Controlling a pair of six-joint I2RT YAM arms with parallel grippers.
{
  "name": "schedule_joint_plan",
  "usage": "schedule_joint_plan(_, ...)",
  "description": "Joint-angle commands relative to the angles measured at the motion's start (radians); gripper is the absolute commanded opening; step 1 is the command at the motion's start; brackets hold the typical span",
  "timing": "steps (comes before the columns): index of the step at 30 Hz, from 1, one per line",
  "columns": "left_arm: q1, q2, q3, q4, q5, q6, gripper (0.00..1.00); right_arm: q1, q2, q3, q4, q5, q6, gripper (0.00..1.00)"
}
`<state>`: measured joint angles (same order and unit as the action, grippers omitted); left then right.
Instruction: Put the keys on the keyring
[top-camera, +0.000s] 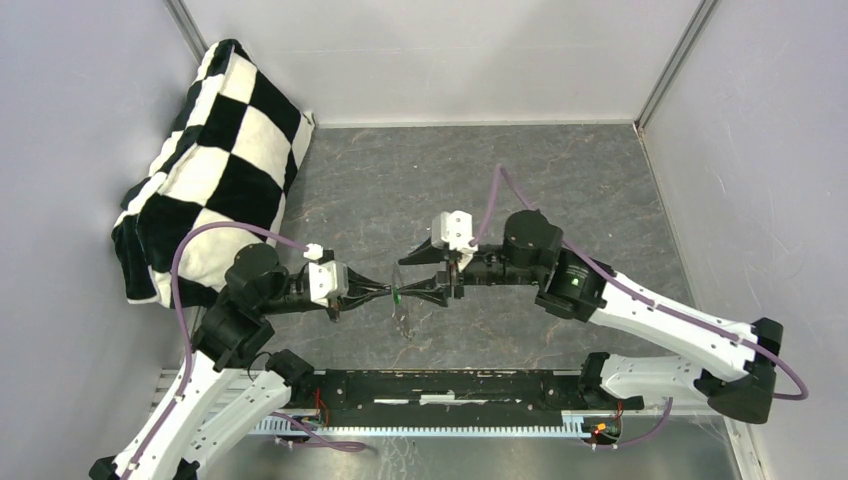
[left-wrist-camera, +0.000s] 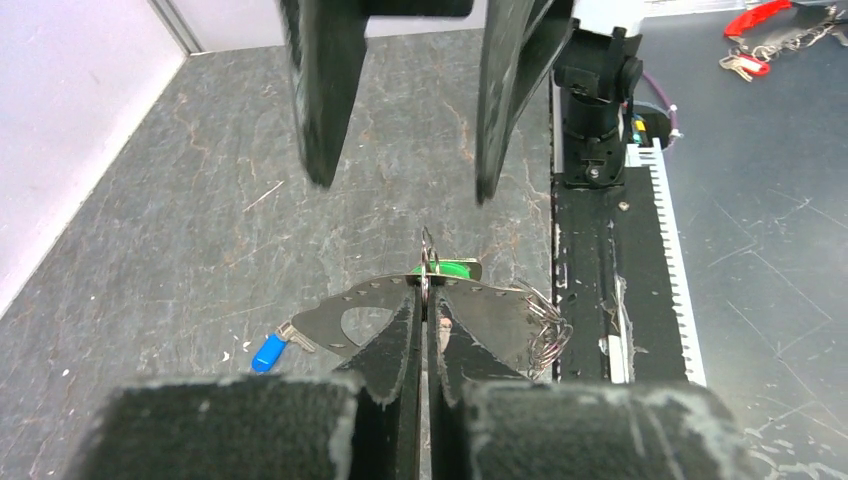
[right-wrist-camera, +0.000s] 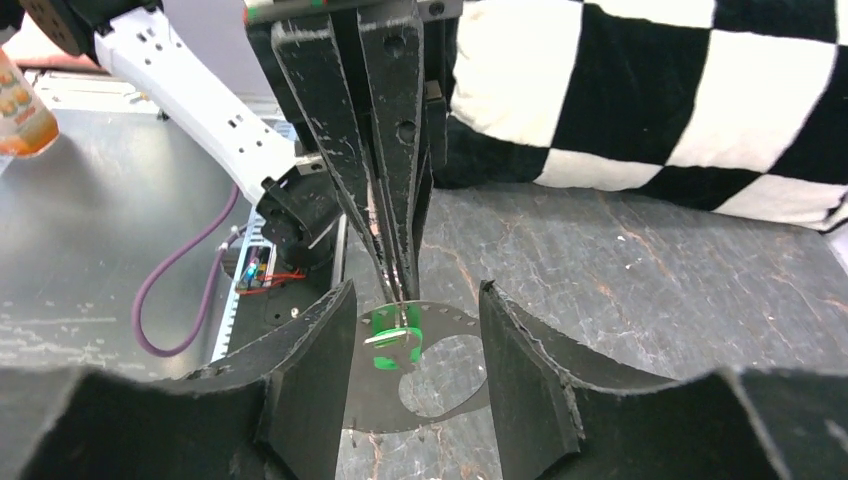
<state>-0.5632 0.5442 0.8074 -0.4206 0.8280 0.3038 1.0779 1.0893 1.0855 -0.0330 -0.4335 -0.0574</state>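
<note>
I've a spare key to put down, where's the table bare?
Bare: the far stretch from the checkered pillow to the right wall. Crowded: the middle, where the left pincer and right pincer meet at the keyring; the blue key lies nearby.

Keyring (left-wrist-camera: 370, 298) between left tool (left-wrist-camera: 428, 300) and right tool (right-wrist-camera: 415, 300), pillow (top-camera: 215, 160) back left

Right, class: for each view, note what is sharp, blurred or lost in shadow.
Top external view: even light, soft shadows, green key a tiny speck. Left wrist view: left claw blurred at its base, blue key on the table sharp. Right wrist view: right claw looms dark, checked cushion crisp.
</note>
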Motion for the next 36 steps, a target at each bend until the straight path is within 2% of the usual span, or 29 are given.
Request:
schedule_joint_plan(1, -0.003, 0.003, 0.057, 0.03, 0.06, -0.035, 0.02, -0.001, 0.058, 0.069, -0.03, -0.097, -0.077, 0.55)
schedule_joint_plan(14, -0.003, -0.003, 0.053, 0.006, 0.048, -0.033, 0.02, -0.001, 0.123, 0.086, 0.013, -0.183, -0.056, 0.44)
schedule_joint_plan(18, -0.003, -0.006, 0.055, 0.004, 0.048, -0.031, 0.02, -0.001, 0.138, 0.097, 0.015, -0.182, -0.053, 0.33)
schedule_joint_plan(21, -0.003, -0.008, 0.052, -0.005, 0.046, -0.029, 0.02, -0.001, 0.136, 0.096, 0.014, -0.173, -0.053, 0.1)
schedule_joint_plan(23, -0.004, -0.012, 0.049, -0.01, 0.044, -0.025, 0.02, -0.001, 0.136, 0.104, -0.009, -0.152, -0.058, 0.0)
schedule_joint_plan(27, -0.003, -0.013, 0.046, -0.028, 0.023, -0.01, 0.02, -0.002, 0.142, 0.139, -0.112, -0.085, -0.087, 0.0)
schedule_joint_plan(28, -0.003, -0.01, 0.047, -0.037, 0.017, -0.007, 0.04, -0.001, 0.142, 0.145, -0.133, -0.064, -0.093, 0.0)
schedule_joint_plan(32, -0.003, 0.014, 0.074, -0.102, 0.013, 0.051, 0.28, 0.0, 0.162, 0.192, -0.256, -0.011, -0.136, 0.0)
schedule_joint_plan(34, -0.003, 0.049, 0.103, -0.177, 0.028, 0.124, 0.33, -0.001, 0.18, 0.217, -0.311, 0.017, -0.157, 0.0)
schedule_joint_plan(36, -0.003, 0.095, 0.139, -0.256, 0.033, 0.195, 0.34, 0.0, 0.201, 0.247, -0.36, 0.036, -0.176, 0.0)
